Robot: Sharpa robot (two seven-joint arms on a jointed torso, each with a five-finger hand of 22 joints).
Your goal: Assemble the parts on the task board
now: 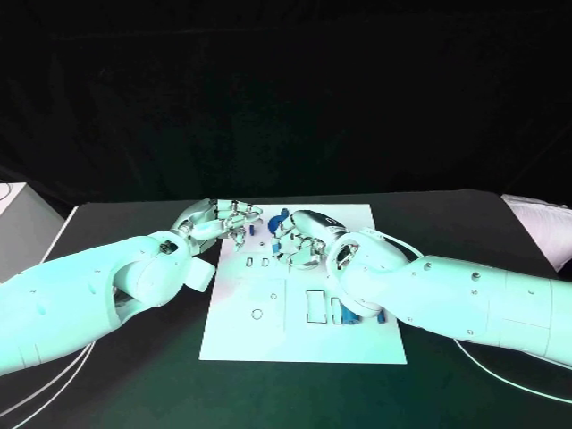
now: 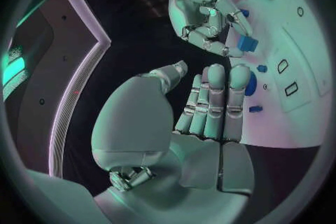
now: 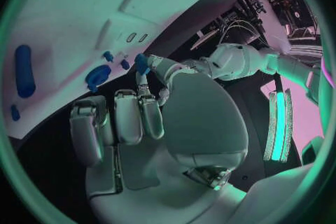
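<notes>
Several blue parts (image 2: 251, 83) lie on the task board (image 1: 299, 340) by both hands.

The task board (image 1: 299, 335) lies in the middle of the surface (image 1: 466, 223); both hands meet over its far end — the left hand (image 1: 215, 219) at its far left corner, the right hand (image 1: 306, 239) just beside it; a part (image 1: 343, 311) sits by the board's right edge.

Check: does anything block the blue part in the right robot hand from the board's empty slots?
Nothing visible does. The right robot hand pinches the blue part above the task board; the empty slots lie uncovered, and the left robot hand hangs aside.
</notes>
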